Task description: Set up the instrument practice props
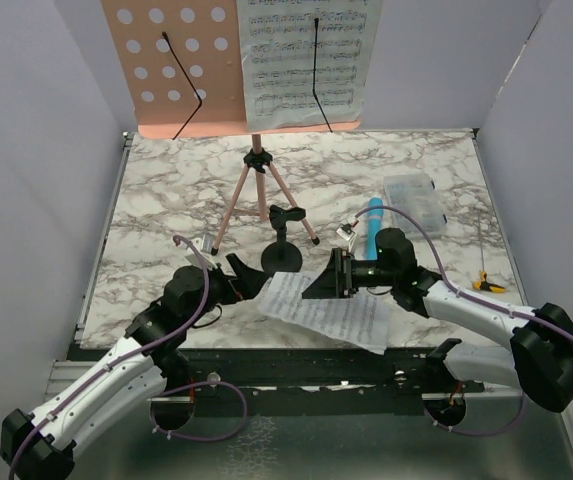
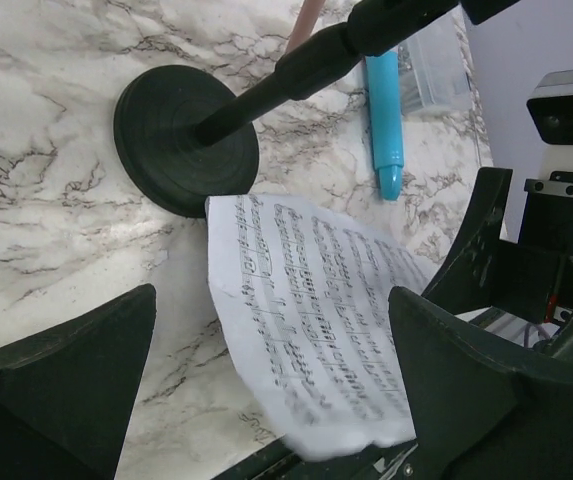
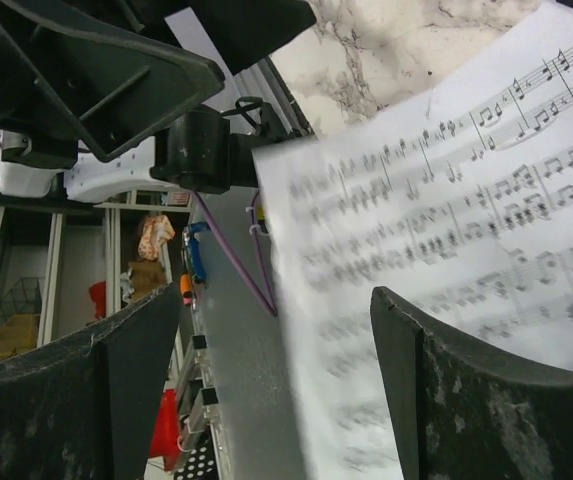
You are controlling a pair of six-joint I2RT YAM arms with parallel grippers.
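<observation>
Second page (image 1: 326, 318) not yet on the music stand (image 1: 176, 70).
My left gripper (image 1: 243, 278) and right gripper (image 1: 328, 275) gape empty; next I'd pinch the page's edge.

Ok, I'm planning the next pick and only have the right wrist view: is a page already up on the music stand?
Observer: Yes, one sheet-music page sits on the pink music stand's right half.
Operator: And the microphone?
Observer: The blue microphone lies flat on the table beside the clear box, not in the mic stand.
Operator: Is the left claw free?
Observer: Yes, the left claw is open and empty, by the loose page's left edge.
</observation>
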